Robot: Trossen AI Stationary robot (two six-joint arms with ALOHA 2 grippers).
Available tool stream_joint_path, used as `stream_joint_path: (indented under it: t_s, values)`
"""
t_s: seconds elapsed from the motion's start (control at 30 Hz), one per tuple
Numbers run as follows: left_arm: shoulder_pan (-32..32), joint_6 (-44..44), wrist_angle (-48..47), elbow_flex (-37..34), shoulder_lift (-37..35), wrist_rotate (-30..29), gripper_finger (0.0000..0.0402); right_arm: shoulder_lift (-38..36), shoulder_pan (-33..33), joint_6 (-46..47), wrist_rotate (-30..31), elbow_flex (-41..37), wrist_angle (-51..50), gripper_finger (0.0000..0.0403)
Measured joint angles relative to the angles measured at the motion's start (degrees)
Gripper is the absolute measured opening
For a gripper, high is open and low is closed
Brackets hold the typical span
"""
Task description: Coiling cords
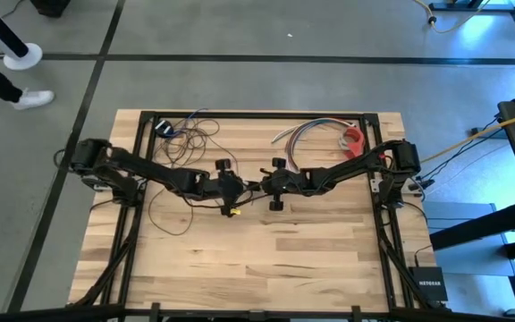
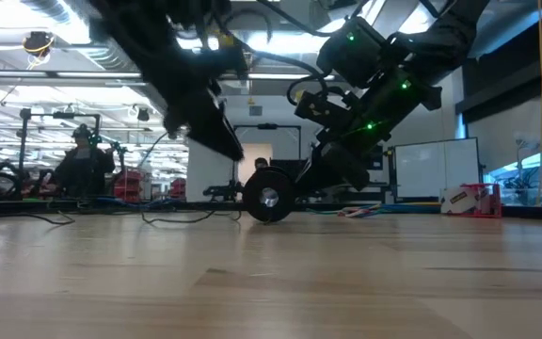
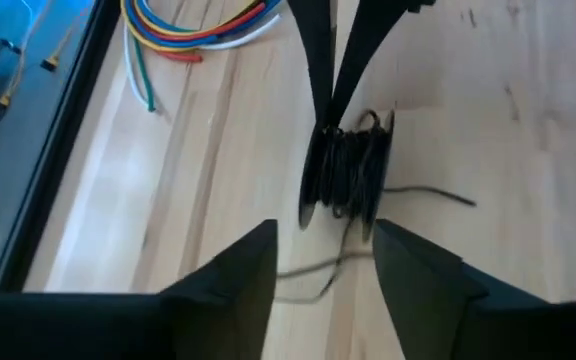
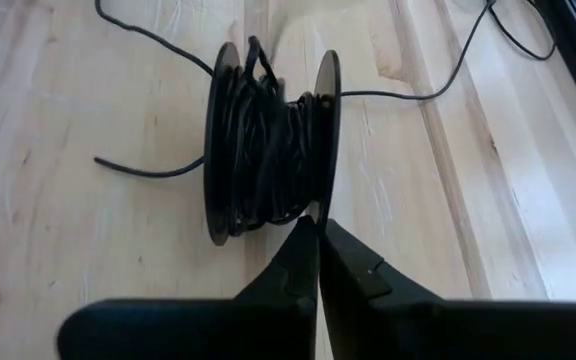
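Note:
The cords are one thin dark wire, wound in part on a black two-flanged spool (image 4: 268, 150) at the table's middle. The spool (image 2: 268, 198) stands on its flange rims on the wood. The loose wire trails to a tangle of loops (image 1: 186, 134) at the far left. My right gripper (image 4: 318, 222) is shut on the spool. My left gripper (image 3: 326, 260) hangs open just left of the spool (image 3: 348, 175) and above it. Nothing is between its fingers; a loose run of wire (image 3: 308, 272) lies on the table below them. My right gripper pinches the rim of the spool's far-side flange (image 4: 324, 200) between its two fingertips. It comes slanting down from the table's right side, fingers in line with the flange's disc. The spool stays upright, its rims on the table.
A short bundle of multicoloured wires (image 1: 307, 132) and a red object (image 1: 354, 139) lie at the far right. A small black piece (image 1: 164, 128) sits by the loops at the far left. Black frame rails (image 1: 257, 114) edge the table. Bare wood (image 1: 275, 259) fills the near half.

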Motion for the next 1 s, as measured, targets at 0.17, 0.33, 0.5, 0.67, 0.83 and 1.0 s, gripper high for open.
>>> stream_joint_path:
  t_s: [0.17, 0.33, 0.5, 0.67, 0.83, 1.0]
  values:
    - [-0.3, -3.1, -10.14, 2.03, -5.62, 0.0, 0.0175, 0.0, -0.02, 0.01, -0.01, 0.0, -0.12, 0.0005]
    - [-1.02, -7.28, -13.11, 1.04, -10.11, 1.94, 0.0171, 0.0, -0.02, 0.0, 0.0, 0.0, -0.17, 0.0005]
    - [-2.26, -10.74, -10.11, -3.44, -9.34, 12.88, 0.0164, 0.02, -0.02, 0.0, -0.02, 0.0, 0.02, 0.0005]
    - [-2.29, -12.47, -3.53, -9.84, -7.46, 15.52, 0.0156, 0.02, 0.0, 0.02, -0.02, 0.0, 0.06, 0.0005]
    - [-1.58, -13.79, 1.13, -14.04, -7.49, 15.52, 0.0153, 0.04, -0.02, 0.04, -0.02, 0.0, 0.53, 0.0005]
    - [-1.44, -11.3, 10.3, -17.7, -4.97, 15.74, 0.0152, 0.09, -0.02, 0.04, -0.54, -0.04, 1.01, 0.0005]
